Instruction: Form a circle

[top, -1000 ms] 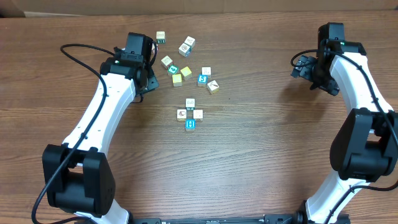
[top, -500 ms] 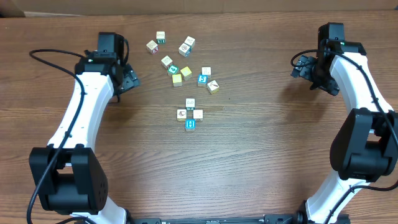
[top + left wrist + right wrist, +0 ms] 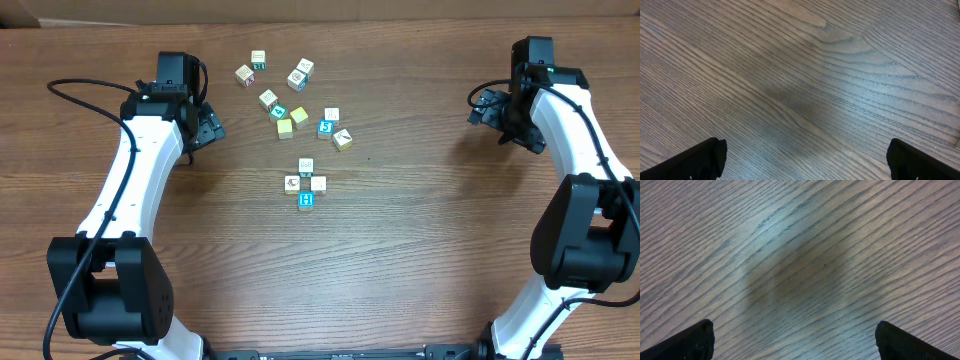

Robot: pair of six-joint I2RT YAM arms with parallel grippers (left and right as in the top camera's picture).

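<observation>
Nearest us, mid-table: circle point(image 3: 305, 184), four cubes packed close, blue H cube point(image 3: 306, 200) on near side. We judge ring unfinished; for next pick we advise dropping straight over one outlying cube, jaws clear of neighbours, then setting it beside ring without nudging. Farther out, left gripper point(image 3: 208, 128) spread wide, empty, over table point(image 3: 400, 260); circle lies well apart, to its right. Across, right gripper point(image 3: 483, 108) equally wide, empty. Farthest back, loose cubes point(image 3: 290, 100).

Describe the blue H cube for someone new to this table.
Near the middle of the wooden table, below the loose scatter of cubes, sits a tight four-cube cluster. The blue H cube is its lowest member in the overhead view, the only blue one among whitish neighbours.
</observation>
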